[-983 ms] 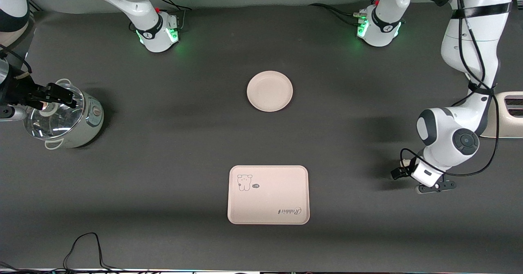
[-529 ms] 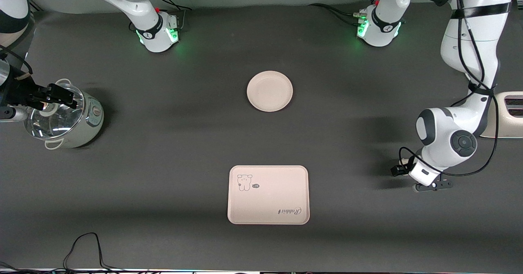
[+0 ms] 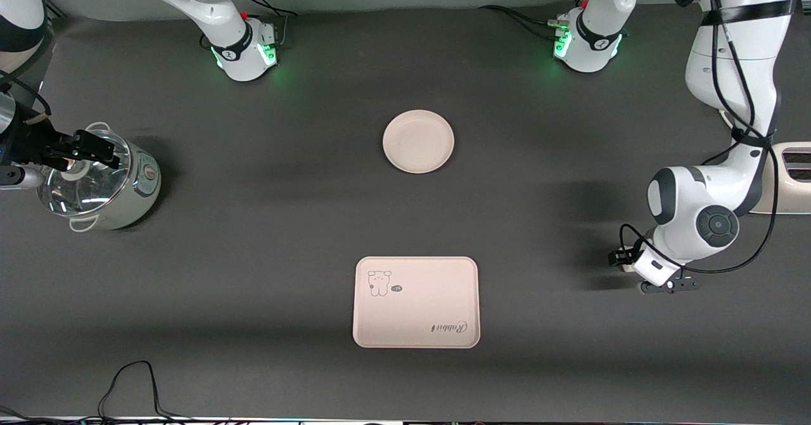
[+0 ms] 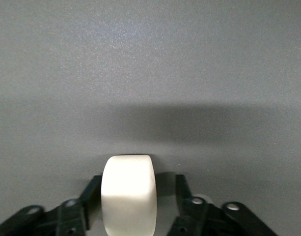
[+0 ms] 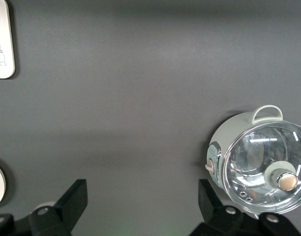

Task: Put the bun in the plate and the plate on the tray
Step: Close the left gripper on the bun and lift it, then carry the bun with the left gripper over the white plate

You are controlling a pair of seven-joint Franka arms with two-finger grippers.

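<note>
- Left gripper [image 3: 670, 284]: low over bare mat toward the left arm's end of the table, well apart from the tray. In the left wrist view its fingers [image 4: 86, 196] sit on either flank of the bun [image 4: 129, 194]; one touches it, the other shows a narrow dark gap. Read as closing on the bun, not yet pinching it.
- Bun: off-white, smooth, rounded; between those still-closing fingers, not yet held. Hidden under the gripper in the front view.
- Plate [image 3: 418, 141]: round, cream, raised rim, nothing on it. It lies mid-table, farther from the front camera than the tray and well apart from it.
- Tray [image 3: 416, 302]: pale pink-cream rectangle with rounded corners, flat on the mat, nothing on it. Cartoon animal drawing near one corner, "Rabbit" script near the diagonal corner. One corner also shows in the right wrist view [image 5: 3, 39].
- Right gripper [image 3: 89, 148]: over the small cooker [image 3: 101, 181] at the right arm's end of the table, above its glass lid [image 5: 265, 174]. Fingers [image 5: 74, 201] spread wide, nothing between them. This arm waits.
- Cooker: pale green-grey body with loop handles; lid on, with a round knob.
- Toaster [image 3: 789, 178]: cream, at the table edge by the left arm, partly hidden by it.
</note>
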